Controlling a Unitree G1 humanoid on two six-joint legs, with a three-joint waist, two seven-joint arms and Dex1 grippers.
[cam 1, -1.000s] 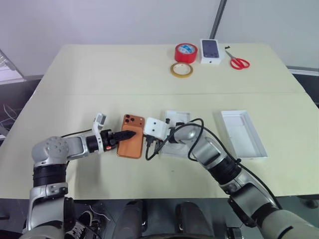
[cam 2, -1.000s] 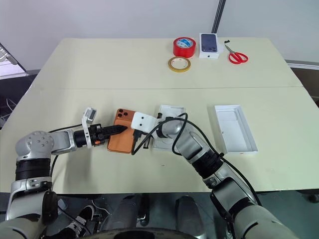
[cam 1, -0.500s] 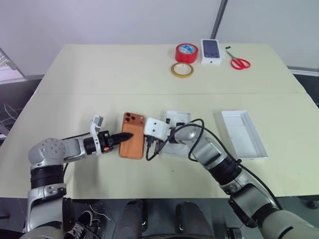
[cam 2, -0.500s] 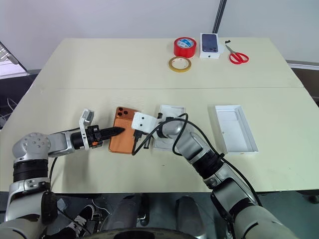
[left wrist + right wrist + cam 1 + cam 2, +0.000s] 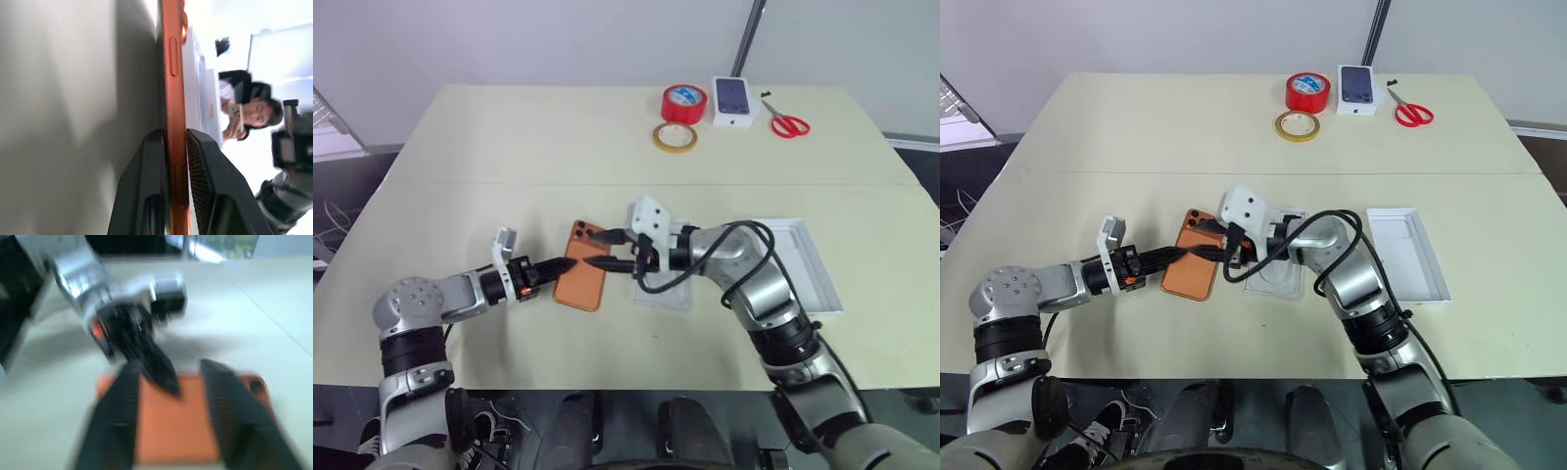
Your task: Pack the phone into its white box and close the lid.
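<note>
The orange phone (image 5: pixel 581 281) lies back-up and skewed on the table, left of centre. My left gripper (image 5: pixel 565 264) comes in from the left and is shut on the phone's (image 5: pixel 172 73) long edge, one finger on each face. Opposite it, my right gripper (image 5: pixel 601 250) hovers open just above the phone's camera end (image 5: pixel 181 426), pointing left at the left gripper (image 5: pixel 156 367). Two shallow white cardboard trays lie to the right, one under my right forearm (image 5: pixel 664 294) and one further right (image 5: pixel 803 269). I cannot tell which is the white box and which the lid.
Along the far edge stand a red tape roll (image 5: pixel 683 102), a yellowish tape ring (image 5: pixel 674 137), a small white box printed with a phone picture (image 5: pixel 732 100) and red scissors (image 5: pixel 789 125). A person (image 5: pixel 249 110) is beyond the table.
My left gripper has closed on the phone's edge. My right gripper has opened and risen above the phone. The phone has turned slightly.
</note>
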